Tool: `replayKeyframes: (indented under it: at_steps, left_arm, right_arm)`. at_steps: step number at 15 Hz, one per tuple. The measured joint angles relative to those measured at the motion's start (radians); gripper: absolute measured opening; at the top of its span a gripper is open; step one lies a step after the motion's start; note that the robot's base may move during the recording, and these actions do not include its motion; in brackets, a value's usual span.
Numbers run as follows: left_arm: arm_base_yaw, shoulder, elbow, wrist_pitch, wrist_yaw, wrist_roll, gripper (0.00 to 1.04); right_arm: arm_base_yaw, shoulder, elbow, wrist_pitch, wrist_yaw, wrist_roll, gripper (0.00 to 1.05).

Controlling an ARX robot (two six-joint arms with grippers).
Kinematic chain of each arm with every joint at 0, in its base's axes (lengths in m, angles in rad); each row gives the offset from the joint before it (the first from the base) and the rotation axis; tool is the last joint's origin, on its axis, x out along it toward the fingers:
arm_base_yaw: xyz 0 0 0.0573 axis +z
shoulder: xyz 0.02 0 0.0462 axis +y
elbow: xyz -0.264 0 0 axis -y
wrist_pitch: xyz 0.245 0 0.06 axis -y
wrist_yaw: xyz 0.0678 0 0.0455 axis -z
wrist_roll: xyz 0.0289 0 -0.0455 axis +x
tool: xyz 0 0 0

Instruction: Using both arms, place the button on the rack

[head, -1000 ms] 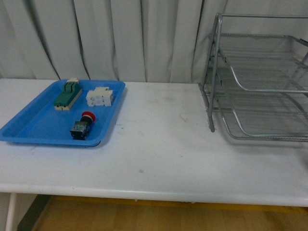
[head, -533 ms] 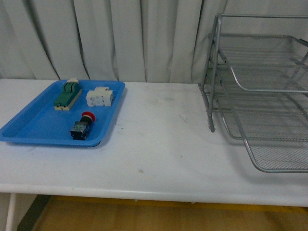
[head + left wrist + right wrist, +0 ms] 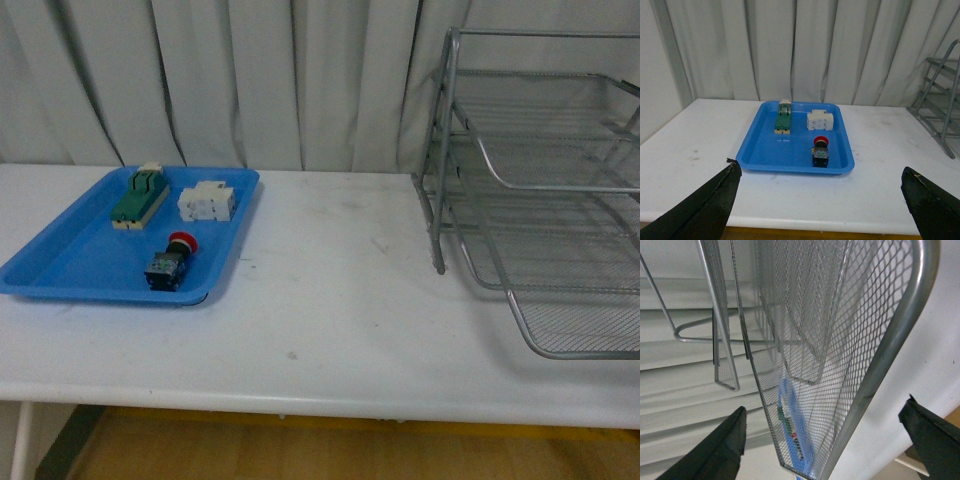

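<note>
**A:** Where did the button [image 3: 170,262] lie?

**B:** In the blue tray [image 3: 70,255], near its front rim, with the red cap pointing away. The green block [image 3: 140,195] and the white block [image 3: 208,202] sat apart behind it.

**A:** How would it have handled?

**B:** Light and rigid, I judged. The domed cap looked slippery, so the flat sides of the dark body offered the better hold. The left gripper [image 3: 818,170] hung spread and empty, short of the tray. The right gripper [image 3: 826,405] was also released, with the rim of the rack's lowest shelf between its fingers.

**A:** And the setting?

**B:** A scuffed white table [image 3: 330,300], the rack [image 3: 540,180] on the right with its lowest shelf furthest forward, and a pale curtain [image 3: 250,80] behind.
</note>
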Motion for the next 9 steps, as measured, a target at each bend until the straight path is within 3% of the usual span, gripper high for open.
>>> replayKeyframes:
  at_steps: [1, 5, 6, 7, 9]
  left_arm:
    - [0.000, 0.000, 0.000, 0.000, 0.000, 0.000, 0.98]
    - [0.000, 0.000, 0.000, 0.000, 0.000, 0.000, 0.98]
    - [0.000, 0.000, 0.000, 0.000, -0.001, 0.000, 0.98]
    - [0.000, 0.000, 0.000, 0.000, 0.000, 0.000, 0.98]
    - [0.000, 0.000, 0.000, 0.000, 0.000, 0.000, 0.98]
  right_arm:
    - [0.003, -0.029, -0.025, -0.002, -0.002, -0.002, 1.00]
    - [-0.051, -0.349, -0.220, -0.005, -0.087, -0.002, 0.98]
    - [-0.047, -0.521, -0.254, -0.162, 0.029, -0.134, 0.90]
    - [-0.041, -0.777, -0.305, -0.296, 0.142, -0.373, 0.77]
    - [-0.033, -1.211, -0.365, -0.592, 0.201, -0.892, 0.51]
